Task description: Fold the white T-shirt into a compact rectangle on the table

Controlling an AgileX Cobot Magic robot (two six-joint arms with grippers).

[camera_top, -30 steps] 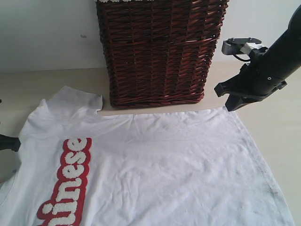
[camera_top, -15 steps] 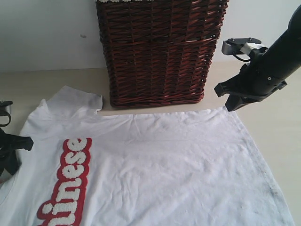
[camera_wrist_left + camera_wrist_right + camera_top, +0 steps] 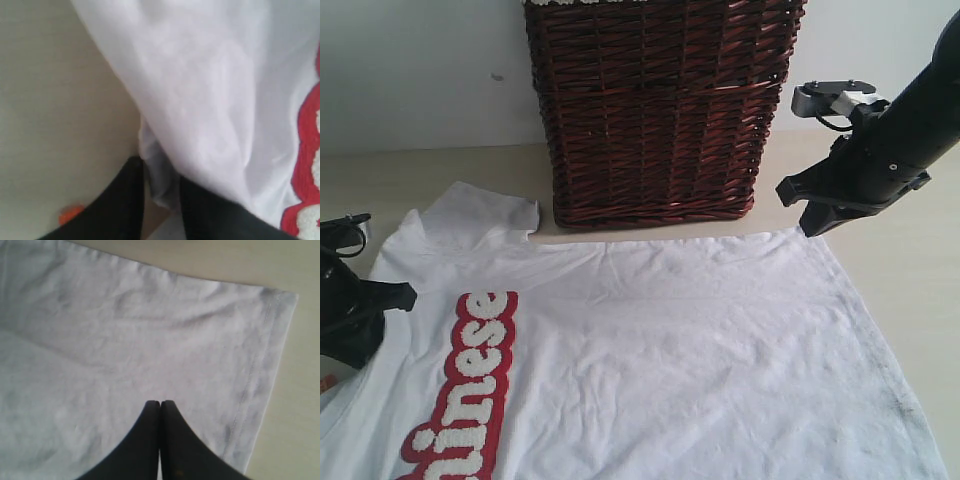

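Note:
The white T-shirt (image 3: 670, 340) lies spread on the table (image 3: 420, 180), its red band of fuzzy white letters (image 3: 470, 380) at the left. My left gripper (image 3: 362, 345) is at the shirt's left edge. In the left wrist view its black fingers (image 3: 132, 200) are around a fold of white cloth (image 3: 160, 170), with the left gripper (image 3: 162, 175) still closing on it. A small orange tag (image 3: 70, 215) shows beside it. My right gripper (image 3: 815, 222) is shut just above the shirt's far right corner. In the right wrist view the right gripper (image 3: 160, 405) has both tips pressed together over the hem (image 3: 260, 370), holding nothing.
A tall dark brown wicker basket (image 3: 660, 110) stands at the back of the table, right behind the shirt's far edge. A white wall (image 3: 420, 60) rises behind it. Bare table shows to the right of the shirt (image 3: 930, 280).
My left gripper has come in from the left edge onto the shirt's left side and is closing around a fold of cloth. The right arm has not moved.

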